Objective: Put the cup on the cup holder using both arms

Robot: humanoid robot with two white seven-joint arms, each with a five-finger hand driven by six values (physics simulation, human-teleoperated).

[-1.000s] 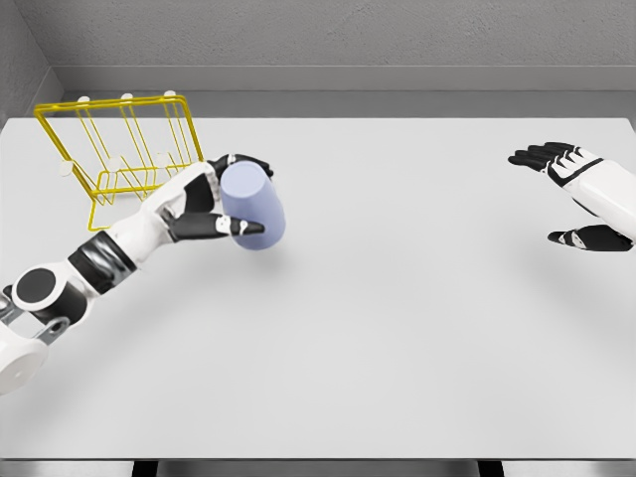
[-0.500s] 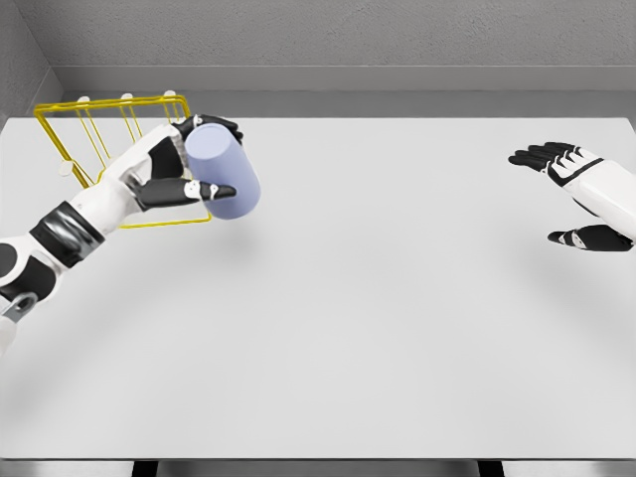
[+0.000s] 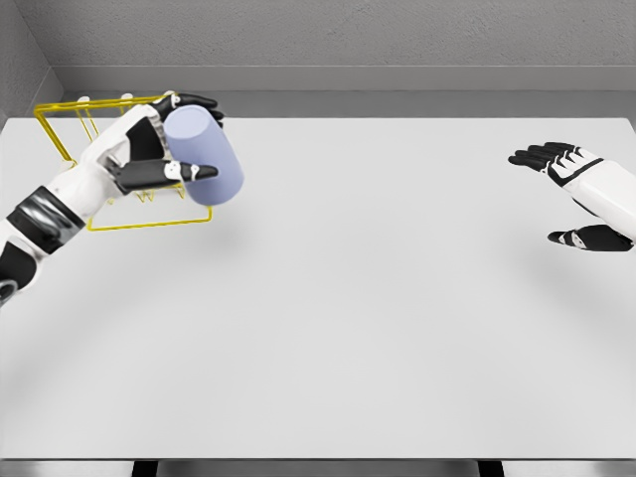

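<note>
Left hand (image 3: 149, 159) clenched around cup (image 3: 204, 157), raised and tilted just in front of yellow wire cup holder (image 3: 60, 134). Right hand (image 3: 576, 194) released, well apart at table (image 3: 397, 318) edge. Risk: tilted cup strikes wires, misses peg, slips from fingers.

Lavender-blue cup (image 3: 204, 159), yellow wire cup holder (image 3: 91, 159), white-and-black hands, pale grey table (image 3: 378, 298).

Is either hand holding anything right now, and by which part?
The left hand grips the lavender cup around its side wall, thumb across the front. The right hand is open and holds nothing.
</note>
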